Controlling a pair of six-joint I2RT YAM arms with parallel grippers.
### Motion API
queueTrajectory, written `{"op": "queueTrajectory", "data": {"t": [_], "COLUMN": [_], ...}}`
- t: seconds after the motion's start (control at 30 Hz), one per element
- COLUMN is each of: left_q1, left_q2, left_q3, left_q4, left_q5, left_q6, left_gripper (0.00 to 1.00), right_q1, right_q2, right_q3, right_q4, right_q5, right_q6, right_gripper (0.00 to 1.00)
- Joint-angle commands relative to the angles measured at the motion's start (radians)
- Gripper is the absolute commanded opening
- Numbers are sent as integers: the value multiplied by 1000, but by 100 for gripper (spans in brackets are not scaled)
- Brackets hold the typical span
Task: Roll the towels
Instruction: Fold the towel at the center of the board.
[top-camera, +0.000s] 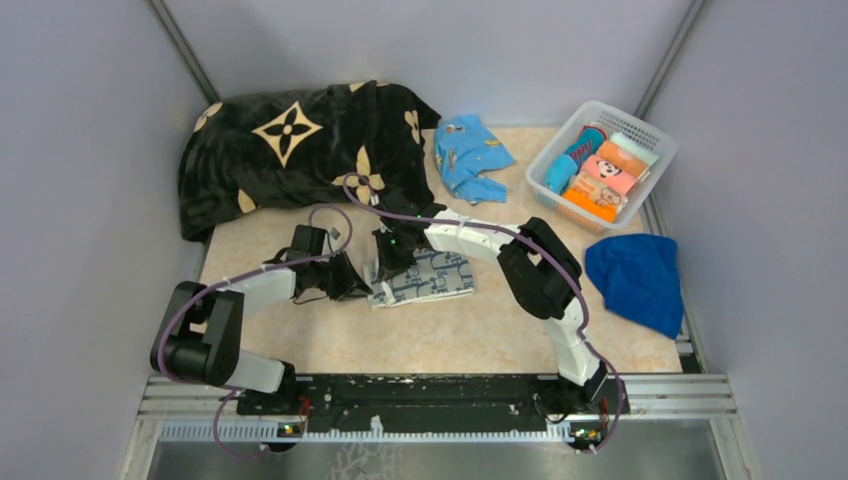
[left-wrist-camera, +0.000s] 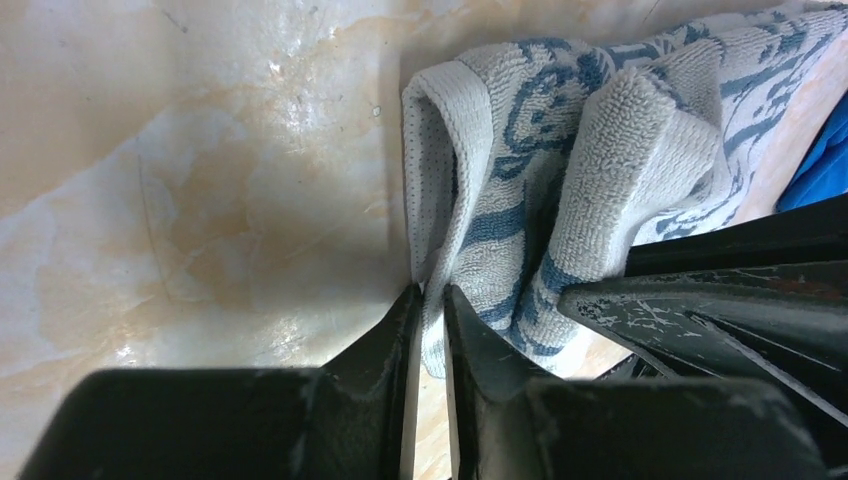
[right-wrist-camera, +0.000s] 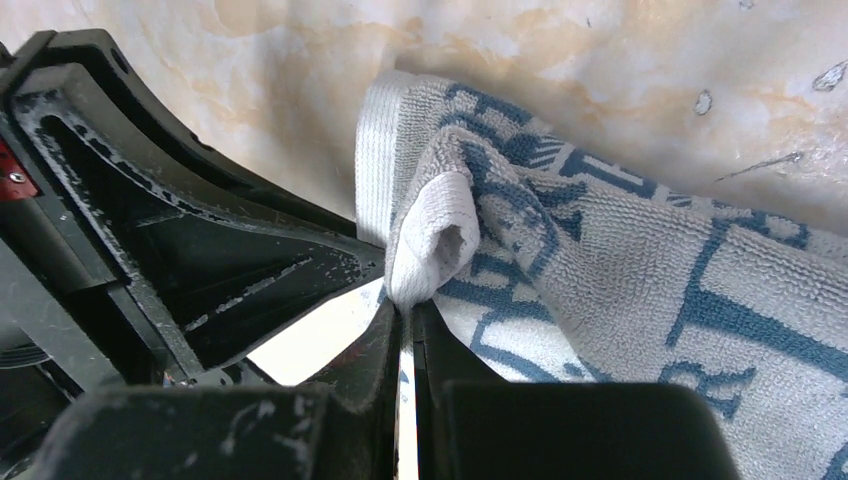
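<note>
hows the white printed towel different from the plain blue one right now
The white printed towel carries a dark-blue pattern; the plain blue towel has none. The white one lies mostly flat in the middle, its edge pinched by the left gripper and the right gripper; the blue one lies spread out near the right side, untouched. Neither is rolled.

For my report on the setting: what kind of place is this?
Probably a robot test cell: plain grey walls close in a marble-pattern table, a left arm and a right arm are bolted to a metal rail, and a white printed towel lies there.
</note>
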Motion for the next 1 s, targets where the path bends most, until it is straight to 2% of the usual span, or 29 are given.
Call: {"op": "queueTrajectory", "data": {"t": [0.0, 0.23, 0.37, 0.53, 0.63, 0.8, 0.97], "left_q1": [-12, -17, -16, -17, -17, -18, -31], "left_q2": [28, 6, -35, -85, -118, -185, -266], "left_q3": [-22, -11, 8, 30, 39, 61, 105], "left_q4": [10, -31, -79, -133, -167, -232, -302], "left_q5": [-40, -78, -120, -153, -173, -210, -229], "left_q6": [6, 19, 27, 30, 29, 29, 25], "left_gripper": [20, 19, 24, 34, 42, 52, 58], "right_q1": [13, 12, 13, 13, 12, -10, -102], "right_q2": [2, -18, 6, 26, -18, -176, -399], "right_q3": [68, 81, 101, 89, 63, -56, -348], "right_q4": [51, 39, 15, 20, 31, 78, 295], "right_q5": [-12, 24, 38, -2, -2, 20, -35], "right_q6": [23, 20, 6, 1, -13, -41, -40], "right_gripper": [0, 0, 3, 21, 30, 39, 41]}}
